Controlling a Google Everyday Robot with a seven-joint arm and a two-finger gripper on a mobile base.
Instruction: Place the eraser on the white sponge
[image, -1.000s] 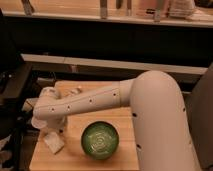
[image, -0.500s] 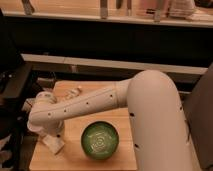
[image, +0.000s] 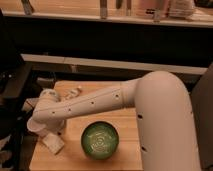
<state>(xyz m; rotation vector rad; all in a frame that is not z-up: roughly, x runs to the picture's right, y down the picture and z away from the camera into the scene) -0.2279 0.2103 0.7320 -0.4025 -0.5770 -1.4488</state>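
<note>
**Position.** The arm (image: 95, 102) reaches from the right across the wooden table (image: 125, 127) to its front left corner. The claw (image: 36, 126) sits at the arm's far end, low over the table and just beside the white sponge (image: 53, 143). The claw is closed, but whether it is holding anything cannot be told.

**Task items.** The white sponge lies flat near the front left edge, turned at an angle, a short way left of the green bowl (image: 100, 140) and apart from it. The eraser cannot be made out. It may be in the claw or hidden under the arm. A small pale object (image: 75, 91) lies at the back of the table, and its kind is unclear.

**Handling, as judged.** An eraser should be small, light, firm and rubbery, so not fragile and unlikely to slip. It is best held across its narrow sides, at mid-length. The sponge looks thin, soft and light, and a downward push or sideways drag could shift it. A low, gentle release over its middle is advised.
</note>
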